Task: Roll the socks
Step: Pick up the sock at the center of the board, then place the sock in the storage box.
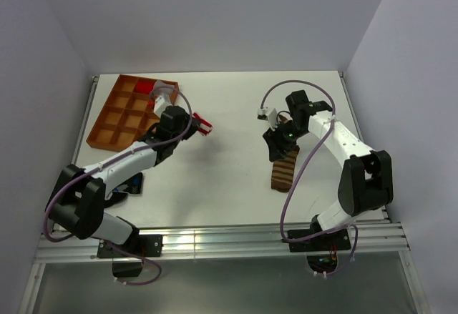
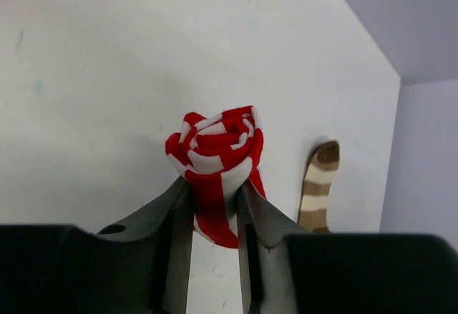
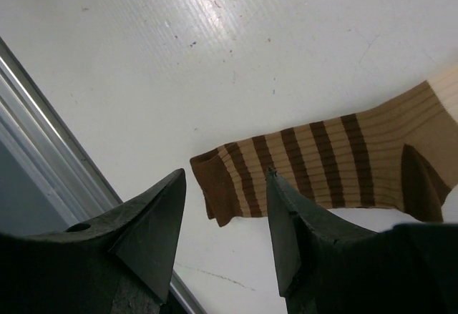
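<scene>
One sock rolled and pinched, the other flat

The left gripper (image 2: pixel 215 185) is clamped on the red-and-white sock (image 2: pixel 218 149), which is rolled up with its spiral end facing the wrist cam. The brown-and-tan sock (image 1: pixel 284 172) lies flat on the table (image 1: pixel 229 114), long axis near-to-far. Its middle is hidden under the right gripper (image 1: pixel 279 144), jaws apart.
</scene>
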Tool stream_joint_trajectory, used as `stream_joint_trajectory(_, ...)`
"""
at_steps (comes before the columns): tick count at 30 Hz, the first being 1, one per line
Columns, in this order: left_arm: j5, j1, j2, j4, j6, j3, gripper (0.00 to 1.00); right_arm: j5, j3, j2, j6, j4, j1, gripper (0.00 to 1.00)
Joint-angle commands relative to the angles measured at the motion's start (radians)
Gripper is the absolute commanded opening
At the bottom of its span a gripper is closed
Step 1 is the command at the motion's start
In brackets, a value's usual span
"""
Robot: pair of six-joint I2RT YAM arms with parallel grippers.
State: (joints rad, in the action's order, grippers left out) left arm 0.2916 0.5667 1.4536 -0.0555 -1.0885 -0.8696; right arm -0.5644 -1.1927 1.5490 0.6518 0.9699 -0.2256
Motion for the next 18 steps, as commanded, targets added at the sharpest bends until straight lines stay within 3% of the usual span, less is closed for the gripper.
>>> stream_joint_trajectory(1, -0.042, -0.07, -0.03, -0.004, 0.076, -0.087, 0.0, 0.011, -0.048, -0.03, -0.009, -0.028, 0.014, 0.56)
stream_joint_trajectory(10, -0.16, -0.336, 0.048, -0.061, 0.148, -0.239, 0.0, 0.023, -0.096, -0.033, -0.035, -0.049, 0.019, 0.56)
stream_joint_trajectory(18, -0.307, -0.563, 0.224, -0.161, 0.16, -0.379, 0.0, 0.047, -0.151, 0.002, -0.04, -0.05, 0.02, 0.56)
